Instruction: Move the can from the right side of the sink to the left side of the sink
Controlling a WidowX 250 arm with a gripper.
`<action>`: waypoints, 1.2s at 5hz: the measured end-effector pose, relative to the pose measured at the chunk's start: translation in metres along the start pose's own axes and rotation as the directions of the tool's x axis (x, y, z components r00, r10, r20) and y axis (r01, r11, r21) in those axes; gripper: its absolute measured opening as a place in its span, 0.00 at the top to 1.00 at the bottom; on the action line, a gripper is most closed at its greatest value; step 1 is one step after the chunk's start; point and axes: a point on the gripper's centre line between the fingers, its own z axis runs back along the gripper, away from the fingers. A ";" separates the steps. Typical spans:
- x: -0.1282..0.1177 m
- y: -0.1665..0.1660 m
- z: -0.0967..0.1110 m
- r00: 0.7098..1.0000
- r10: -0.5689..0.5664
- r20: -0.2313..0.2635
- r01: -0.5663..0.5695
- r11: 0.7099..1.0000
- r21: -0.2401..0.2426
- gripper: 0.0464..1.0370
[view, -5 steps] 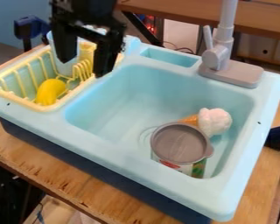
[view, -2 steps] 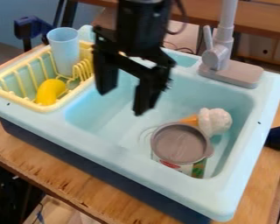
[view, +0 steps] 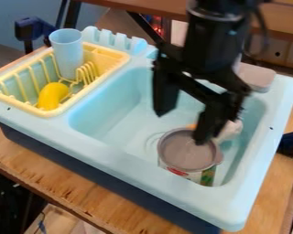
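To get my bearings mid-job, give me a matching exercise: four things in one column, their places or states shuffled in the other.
1. Light blue plastic cup
2. Curved yellow toy
3. Grey-topped round can
4. Black two-finger gripper

A. Inside the pale blue plastic basin
B. Upright in the yellow wire-style rack
C. Open, above the basin
D. Lying low in the rack

Pairs: 1-B, 2-D, 3-A, 4-C

Arm (view: 215, 43) upright, jaws spread
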 end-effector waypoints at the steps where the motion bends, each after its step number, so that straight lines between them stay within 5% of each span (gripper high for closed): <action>1: 0.003 -0.018 -0.007 0.998 -0.052 -0.028 0.052 0.999 0.015 0.03; 6: 0.012 -0.023 -0.031 0.985 -0.072 -0.156 0.089 0.991 0.099 0.03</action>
